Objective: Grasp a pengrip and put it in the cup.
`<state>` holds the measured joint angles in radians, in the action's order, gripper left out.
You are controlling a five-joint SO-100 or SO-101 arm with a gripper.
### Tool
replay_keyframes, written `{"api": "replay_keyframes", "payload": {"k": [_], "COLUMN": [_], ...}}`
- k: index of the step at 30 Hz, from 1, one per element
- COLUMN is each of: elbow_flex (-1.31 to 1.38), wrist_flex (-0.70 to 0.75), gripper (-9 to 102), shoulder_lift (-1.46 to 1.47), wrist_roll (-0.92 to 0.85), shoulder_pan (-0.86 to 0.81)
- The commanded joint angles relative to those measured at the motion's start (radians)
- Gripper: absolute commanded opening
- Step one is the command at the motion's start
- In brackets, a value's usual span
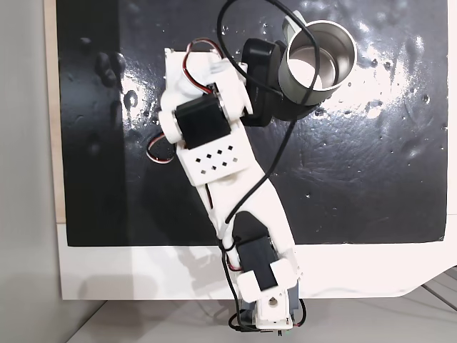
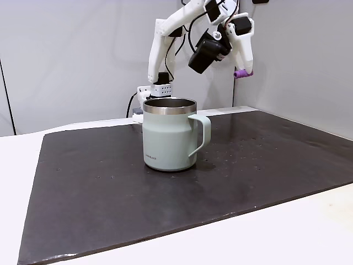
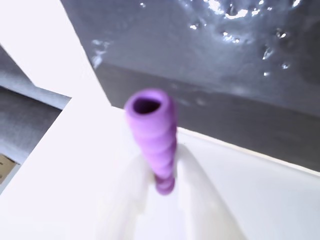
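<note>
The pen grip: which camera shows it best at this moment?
The wrist view: the purple pen grip sits close up, ribs and open end plain, clamped in the white tool. In a fixed view from the side it is a tiny purple bit at the tool's tip, high above the mat. From above, the arm covers it.

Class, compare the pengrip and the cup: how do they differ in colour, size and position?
The pengrip is purple; the cup is pale grey-green with a steel rim. The pengrip is tiny, the cup far larger. The pengrip is held in the air by the tool; the cup stands upright on the dark mat. Both are hollow and open-ended.
</note>
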<state>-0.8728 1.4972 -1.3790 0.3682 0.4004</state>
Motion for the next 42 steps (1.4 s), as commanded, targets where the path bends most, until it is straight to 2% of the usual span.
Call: {"api": "replay_keyframes", "payload": {"k": [1, 10, 17, 27, 34, 35, 39, 42], "elbow_flex": [0.037, -0.026, 0.049, 0.322, 0.348, 0.354, 0.402, 0.407], "wrist_flex": [0.048, 0.127, 0.106, 0.060, 0.083, 0.095, 0.176, 0.186], "gripper": [0, 0, 0, 0, 0, 2, 29, 31], "shoulder_lift": [-0.103, -0.201, -0.130, 0.100, 0.130, 0.130, 0.127, 0.100], "wrist_roll": [-0.028, -0.140, -0.227, -0.261, -0.256, -0.256, -0.224, -0.224], "shoulder_pan": [-0.048, -0.318, -0.514, -0.531, -0.522, -0.522, -0.523, -0.529]}}
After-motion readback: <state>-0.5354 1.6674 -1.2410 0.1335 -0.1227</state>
